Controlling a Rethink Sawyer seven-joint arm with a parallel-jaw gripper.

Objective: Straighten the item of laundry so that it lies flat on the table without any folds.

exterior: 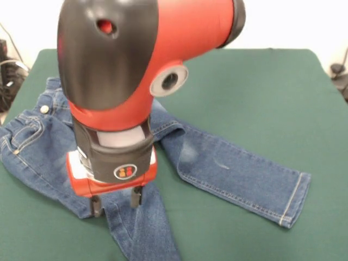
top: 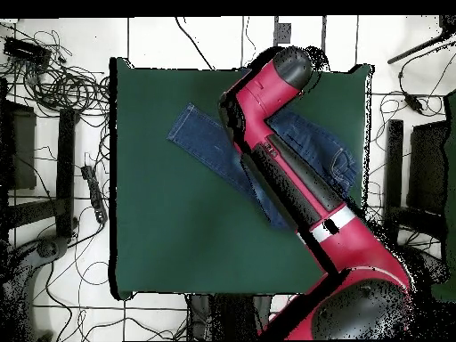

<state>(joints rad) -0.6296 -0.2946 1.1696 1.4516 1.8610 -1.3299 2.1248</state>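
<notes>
The small blue denim jeans (exterior: 234, 168) lie on the dark green table (exterior: 261, 81). The waist with its brass button is at the left. One leg stretches right to a hemmed cuff. The other leg runs down past the picture's bottom edge, with a fold near the crotch. My gripper (exterior: 116, 202) hangs straight down over the start of that lower leg. It is open, with its two dark fingertips (exterior: 97, 207) at the cloth and denim showing between them. In the overhead view the arm covers the middle of the jeans (top: 200, 138) on the table (top: 178, 232), and the gripper is hidden.
Wide bare green felt lies to the right of and behind the jeans in the front view. Cables (top: 53, 80) and dark stands (top: 67, 169) crowd the floor round the table. A black object (exterior: 338, 70) stands past the table's right edge.
</notes>
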